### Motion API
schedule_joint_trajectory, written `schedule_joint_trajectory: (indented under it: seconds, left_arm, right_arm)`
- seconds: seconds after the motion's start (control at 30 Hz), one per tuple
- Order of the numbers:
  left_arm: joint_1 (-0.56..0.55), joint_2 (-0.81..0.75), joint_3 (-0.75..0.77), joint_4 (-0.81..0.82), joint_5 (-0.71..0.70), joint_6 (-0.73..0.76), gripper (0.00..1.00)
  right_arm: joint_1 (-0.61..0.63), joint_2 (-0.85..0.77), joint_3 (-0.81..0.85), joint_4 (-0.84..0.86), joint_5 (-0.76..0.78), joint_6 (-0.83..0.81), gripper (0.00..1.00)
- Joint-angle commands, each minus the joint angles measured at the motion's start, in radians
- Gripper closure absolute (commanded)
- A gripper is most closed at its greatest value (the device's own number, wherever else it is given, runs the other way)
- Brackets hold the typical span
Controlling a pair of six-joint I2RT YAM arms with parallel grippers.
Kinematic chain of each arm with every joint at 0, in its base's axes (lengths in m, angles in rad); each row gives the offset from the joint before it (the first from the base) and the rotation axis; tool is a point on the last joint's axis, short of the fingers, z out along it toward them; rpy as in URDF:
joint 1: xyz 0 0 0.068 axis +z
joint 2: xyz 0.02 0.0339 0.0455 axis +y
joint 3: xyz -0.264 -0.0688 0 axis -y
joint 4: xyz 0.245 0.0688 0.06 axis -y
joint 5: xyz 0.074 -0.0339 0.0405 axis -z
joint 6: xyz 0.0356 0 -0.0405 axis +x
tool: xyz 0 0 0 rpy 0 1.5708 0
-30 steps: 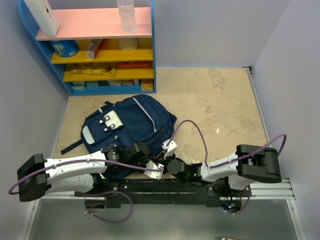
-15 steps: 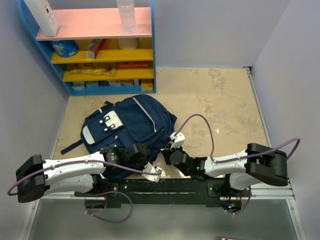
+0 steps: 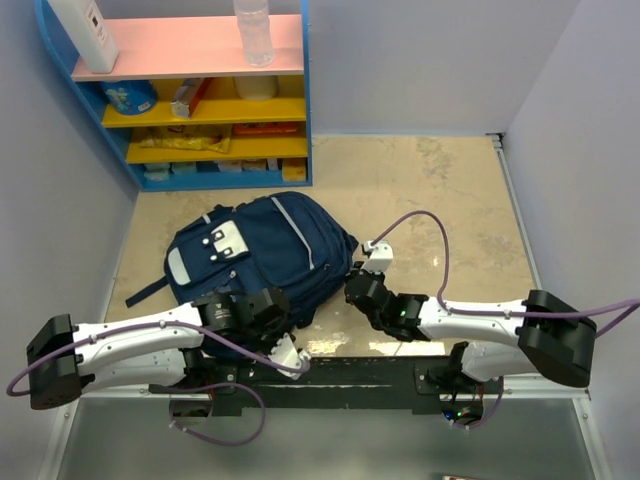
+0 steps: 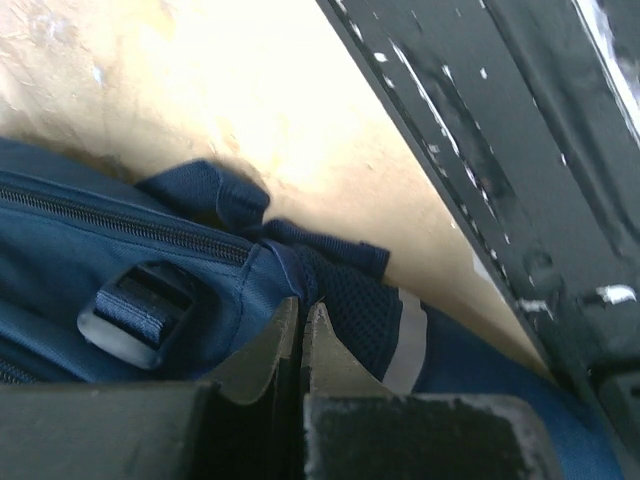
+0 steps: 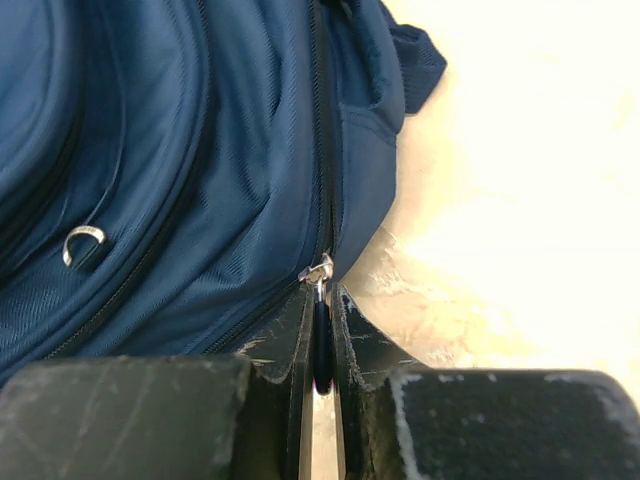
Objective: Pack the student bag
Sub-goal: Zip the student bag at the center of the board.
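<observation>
While the student bag [image 3: 255,260] lies flat on the counter [image 3: 440,200], its zipper [image 5: 322,150] running straight ahead of your right fingers [image 5: 358,335], they pinch the zipper pull [image 5: 320,350]; your left fingers [image 4: 260,355], pressed together, touch its strap seam [image 4: 300,265].

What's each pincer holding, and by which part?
Right pincer: student bag by its zipper pull. Left pincer: shut at the seam by the mesh strap; grip unclear.

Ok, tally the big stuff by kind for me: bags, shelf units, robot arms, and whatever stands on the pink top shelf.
Bags: 1, the student bag
Shelf units: 1, the blue shelf unit
Robot arms: 2, left arm and right arm
On the pink shelf: 2, white container and clear bottle
Total: 6
</observation>
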Motion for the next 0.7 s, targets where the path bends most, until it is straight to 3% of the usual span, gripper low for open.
schedule_joint_trajectory:
  seconds: [0.0,0.17,0.3,0.43,0.53,0.63,0.67]
  left_arm:
    - [0.012,-0.055,-0.014,-0.200,-0.085,0.073,1.00]
    - [0.228,-0.072,-0.047,-0.211,-0.122,0.209,1.00]
    - [0.356,-0.030,-0.056,-0.110,-0.220,0.235,1.00]
    - [0.497,0.018,-0.051,-0.051,-0.260,0.263,1.00]
    - [0.526,-0.012,-0.037,-0.088,-0.255,0.251,1.00]
    - [0.526,-0.075,0.030,-0.163,-0.216,0.234,0.82]
    - [0.526,-0.088,0.067,-0.186,-0.191,0.223,0.68]
  right_arm:
    - [-0.037,-0.062,0.024,-0.276,0.211,0.136,1.00]
    - [-0.036,-0.183,-0.015,-0.362,0.180,0.216,1.00]
    - [-0.011,-0.241,-0.039,-0.406,0.104,0.262,1.00]
    - [0.081,-0.260,-0.047,-0.462,0.073,0.310,1.00]
    - [0.165,-0.227,-0.051,-0.471,0.035,0.351,1.00]
    - [0.274,-0.194,-0.058,-0.405,0.016,0.356,1.00]
    - [0.305,-0.186,-0.055,-0.382,0.004,0.351,1.00]
